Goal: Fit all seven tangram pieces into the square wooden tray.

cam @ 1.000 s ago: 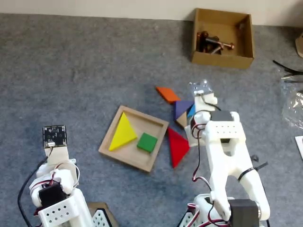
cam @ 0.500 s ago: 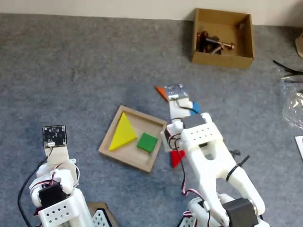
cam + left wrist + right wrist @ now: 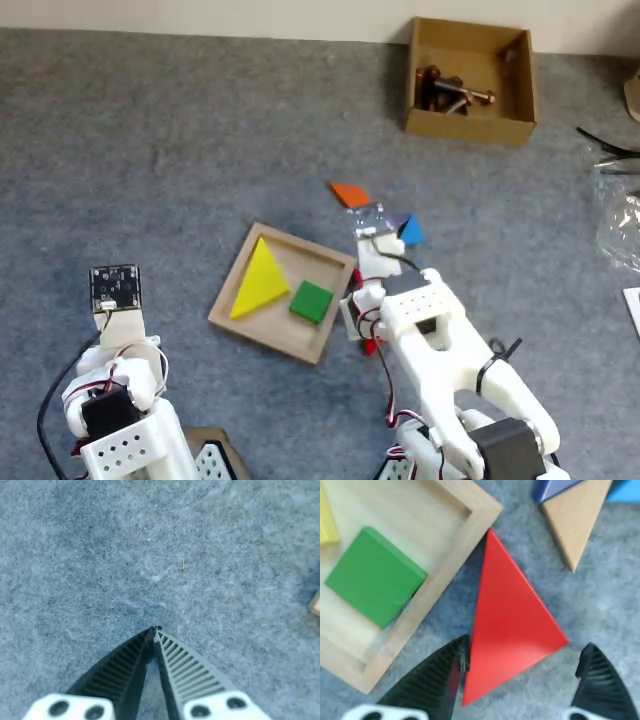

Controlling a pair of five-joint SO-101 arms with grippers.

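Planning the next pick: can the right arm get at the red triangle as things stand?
Probably yes: the right gripper hangs open over the red triangle, one finger either side; only the tray wall is close by.

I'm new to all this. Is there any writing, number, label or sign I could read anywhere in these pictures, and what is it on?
No text can be read.
The green square, red triangle and wooden tray are plain, with no print.
The cardboard box shows no label.
The small black square part in the high view has light specks too small to read.
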